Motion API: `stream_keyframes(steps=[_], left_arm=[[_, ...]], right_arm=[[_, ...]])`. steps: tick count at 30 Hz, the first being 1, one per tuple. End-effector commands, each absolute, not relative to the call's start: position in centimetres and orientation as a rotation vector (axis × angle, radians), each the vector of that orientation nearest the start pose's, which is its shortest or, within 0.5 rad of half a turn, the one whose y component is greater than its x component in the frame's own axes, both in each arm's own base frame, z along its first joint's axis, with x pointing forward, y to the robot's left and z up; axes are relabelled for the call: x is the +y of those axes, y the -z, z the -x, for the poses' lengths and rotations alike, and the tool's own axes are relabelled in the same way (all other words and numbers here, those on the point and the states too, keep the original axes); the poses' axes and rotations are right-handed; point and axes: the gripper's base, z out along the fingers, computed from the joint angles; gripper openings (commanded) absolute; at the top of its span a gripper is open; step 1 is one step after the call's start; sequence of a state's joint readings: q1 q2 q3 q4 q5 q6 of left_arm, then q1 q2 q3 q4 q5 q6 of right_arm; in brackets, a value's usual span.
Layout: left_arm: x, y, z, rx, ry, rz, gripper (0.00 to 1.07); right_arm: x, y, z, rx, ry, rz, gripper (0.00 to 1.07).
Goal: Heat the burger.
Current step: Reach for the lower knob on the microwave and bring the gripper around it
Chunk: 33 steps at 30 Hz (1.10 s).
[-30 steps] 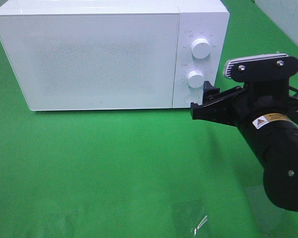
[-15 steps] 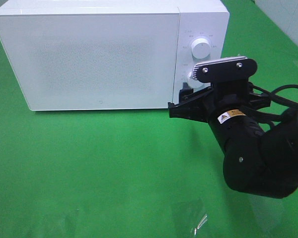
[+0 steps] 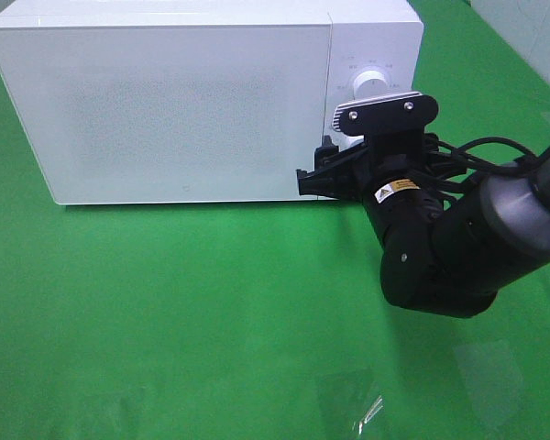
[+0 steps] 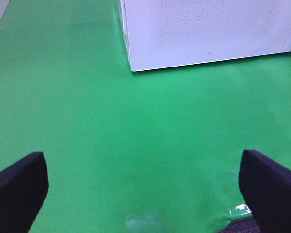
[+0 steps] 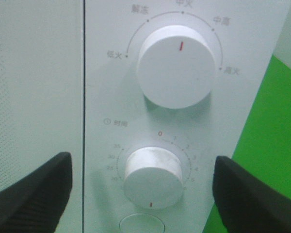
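Burger isn't in view; door's shut, so I judge it's inside the microwave [image 3: 183, 101] at the desk's far edge. Step in hand: setting the timer. Right gripper [image 5: 143, 191] faces the panel, jaws wide either side of the timer knob [image 5: 153, 175], not touching. Next: advance, pinch, twist. Left gripper [image 4: 145, 191] wide, empty.

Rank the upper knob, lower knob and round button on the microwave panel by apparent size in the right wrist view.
1. upper knob
2. lower knob
3. round button, smallest as shown, but the picture's edge cuts it off, so its full size is unsure.
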<state>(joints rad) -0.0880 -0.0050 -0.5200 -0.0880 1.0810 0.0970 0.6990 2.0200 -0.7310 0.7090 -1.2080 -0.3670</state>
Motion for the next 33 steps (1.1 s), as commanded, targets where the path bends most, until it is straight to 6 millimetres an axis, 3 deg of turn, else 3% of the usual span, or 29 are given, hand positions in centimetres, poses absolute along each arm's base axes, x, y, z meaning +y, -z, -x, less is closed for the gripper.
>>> stream_keyframes(steps=[1,16,30,33], left_arm=[[-0.6,-28.1,1.2,2.002,0.099,-0.186,1.00],[-0.6,-28.1,1.2,2.002,0.098,-0.186,1.00],[-0.6,-28.1,1.2,2.002,0.098,-0.186,1.00],[-0.6,-28.1,1.2,2.002,0.098,-0.186,1.00]], right_arm=[[17.8,-12.8,-30.4,1.607,0.068,0.135,0.76],[17.4,-11.5,-32.3,1.638,0.047,0.094,0.76],[17.3,-11.1,-32.5,1.642,0.054,0.094,0.75],[17.3,-11.1,-32.5,1.635,0.055,0.093,0.68]])
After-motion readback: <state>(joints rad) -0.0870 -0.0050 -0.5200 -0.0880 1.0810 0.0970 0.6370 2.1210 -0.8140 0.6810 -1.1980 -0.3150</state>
